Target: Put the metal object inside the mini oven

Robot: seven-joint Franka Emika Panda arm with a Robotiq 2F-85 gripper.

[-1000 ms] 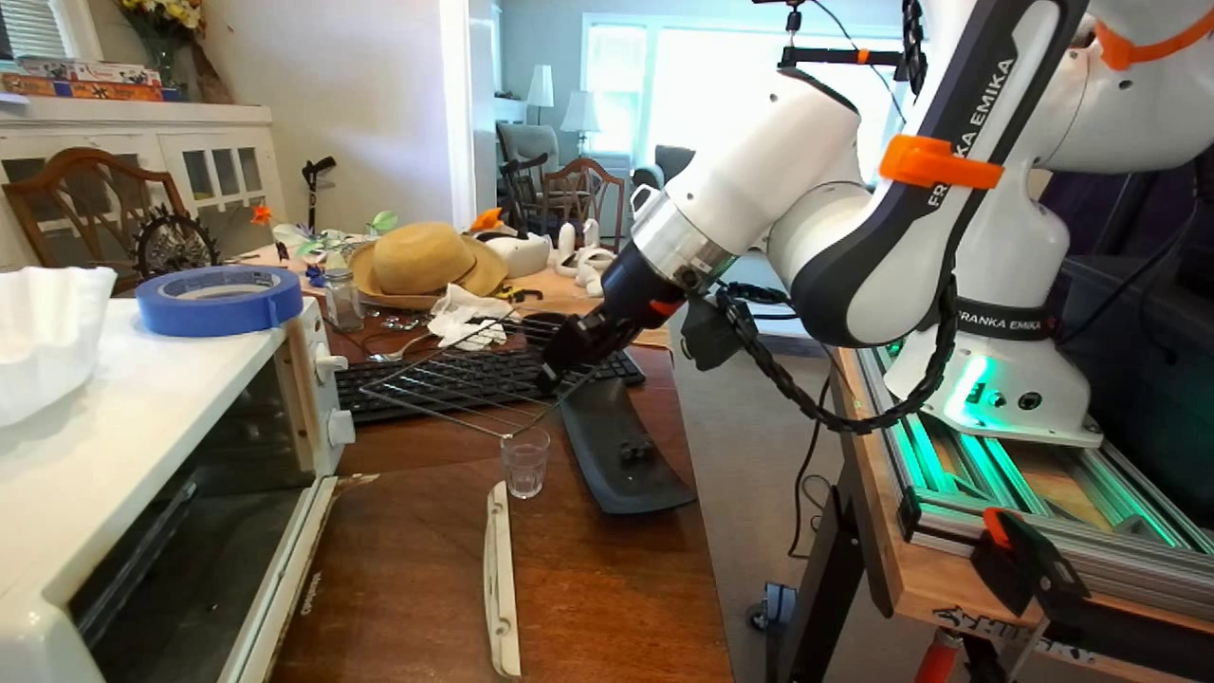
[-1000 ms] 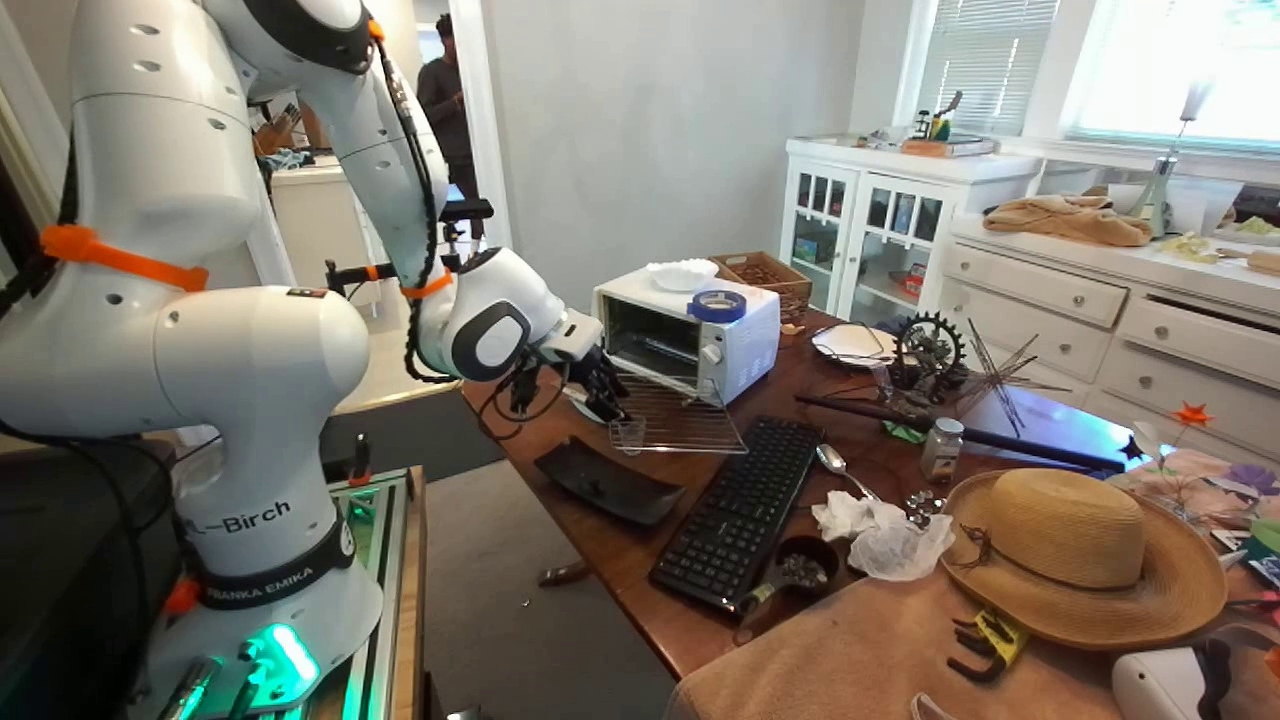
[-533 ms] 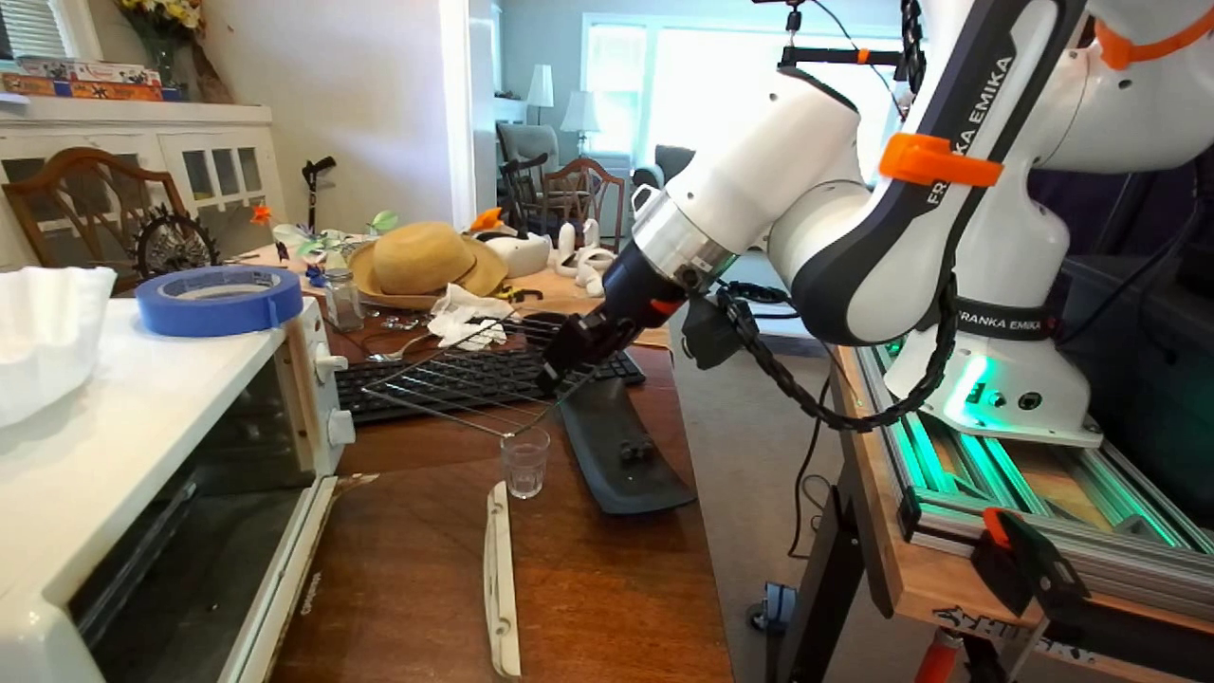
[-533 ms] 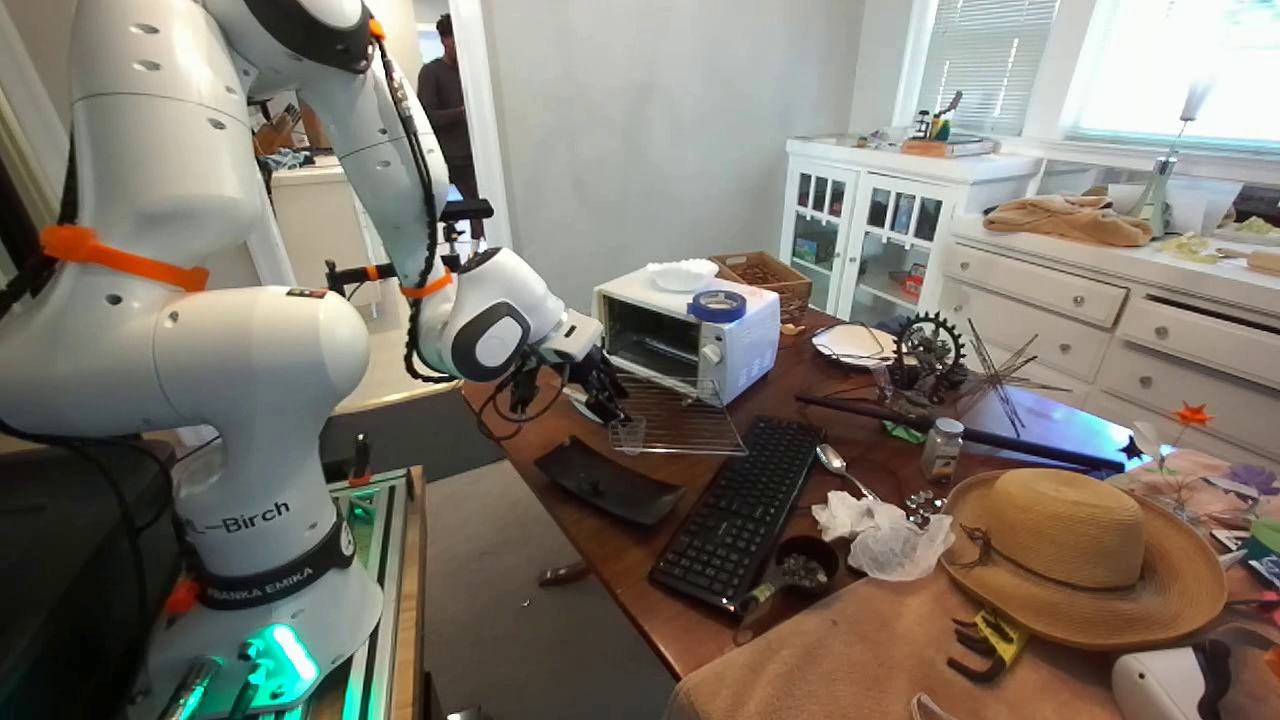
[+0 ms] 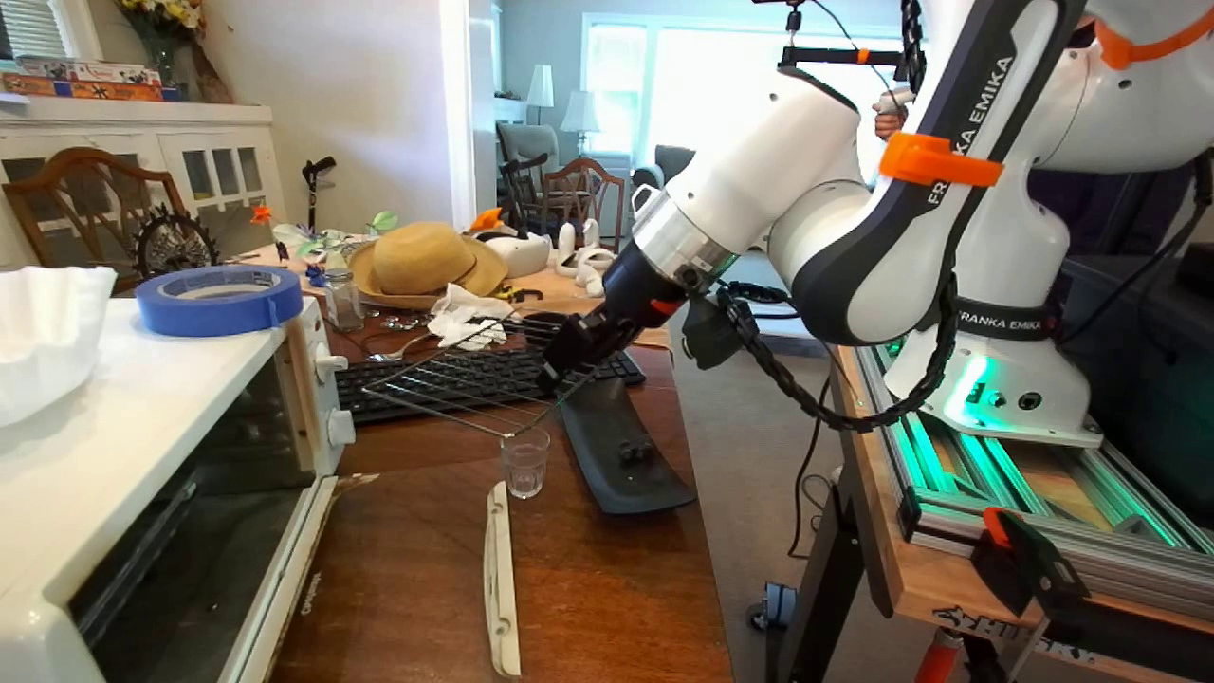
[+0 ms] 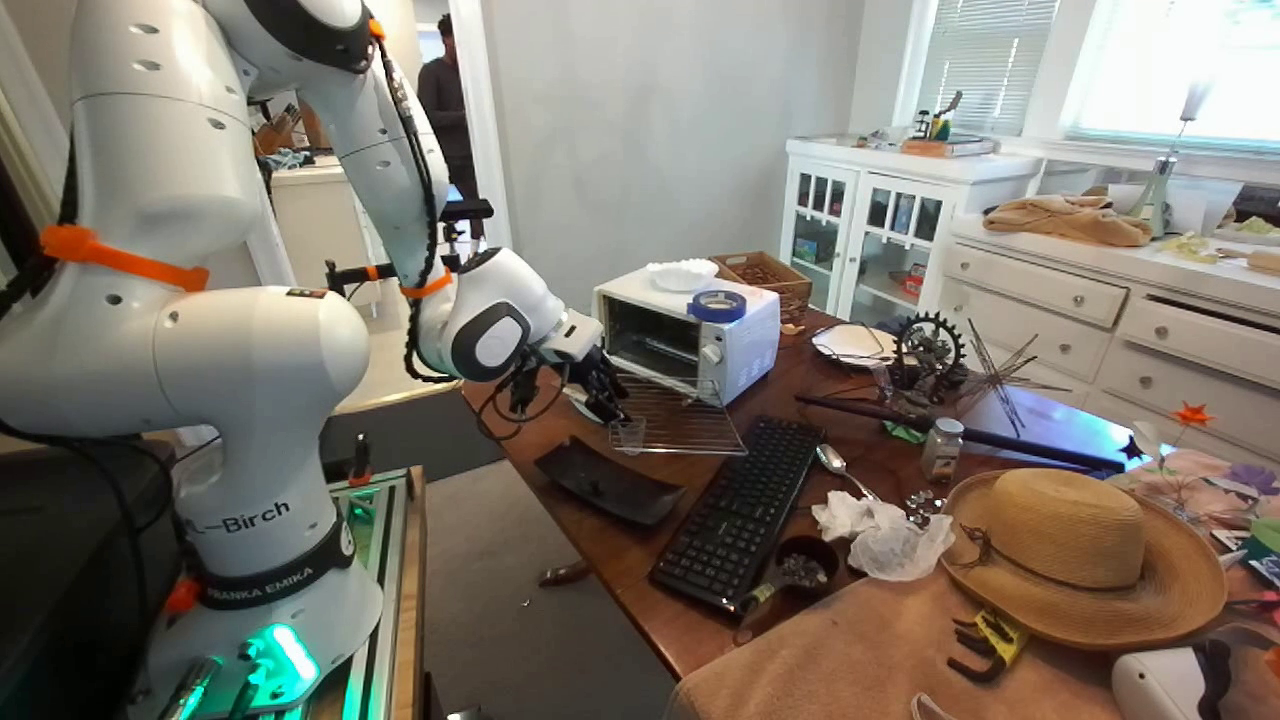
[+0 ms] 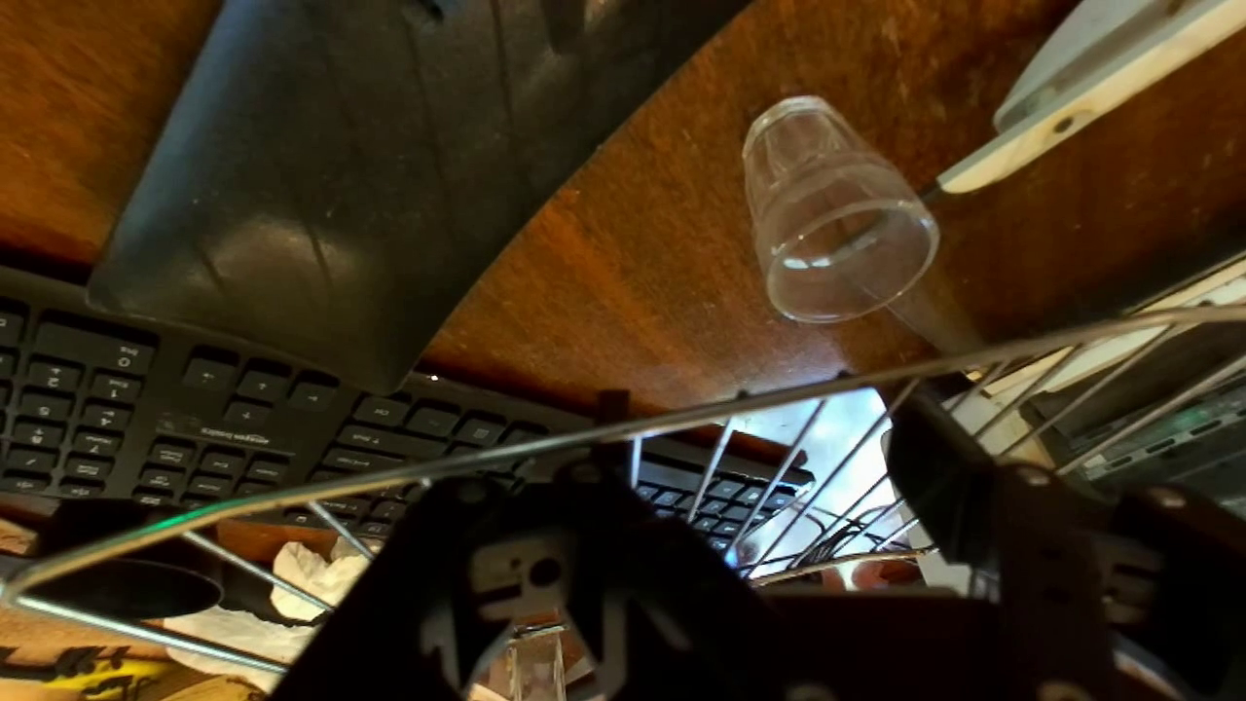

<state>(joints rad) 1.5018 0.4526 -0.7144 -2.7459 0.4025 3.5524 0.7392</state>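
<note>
A metal wire rack (image 5: 436,413) is tilted in the air above the keyboard; it also shows in an exterior view (image 6: 690,451). My gripper (image 5: 550,375) is at the rack's near edge. In the wrist view, my gripper (image 7: 764,419) has its fingers wide apart, and the rack's edge bar (image 7: 685,418) runs across both. How the rack hangs on them is partly hidden. A dark grey-black pan (image 5: 607,436) lies on the table below, beside the gripper; it fills the wrist view's upper left (image 7: 409,146). The white mini oven (image 6: 745,345) has its front open.
A clear glass (image 7: 827,214) stands under the rack's corner. A pale strip with holes (image 5: 503,579) lies before the oven. A black keyboard (image 6: 735,515) lies under and beside the rack. Blue tape (image 5: 220,304) and a white fluted dish (image 5: 47,341) sit on the oven.
The arm, gripper and rack hold almost still; the pan and oven have not moved. A hand with a pale controller now shows behind the arm in an exterior view.
</note>
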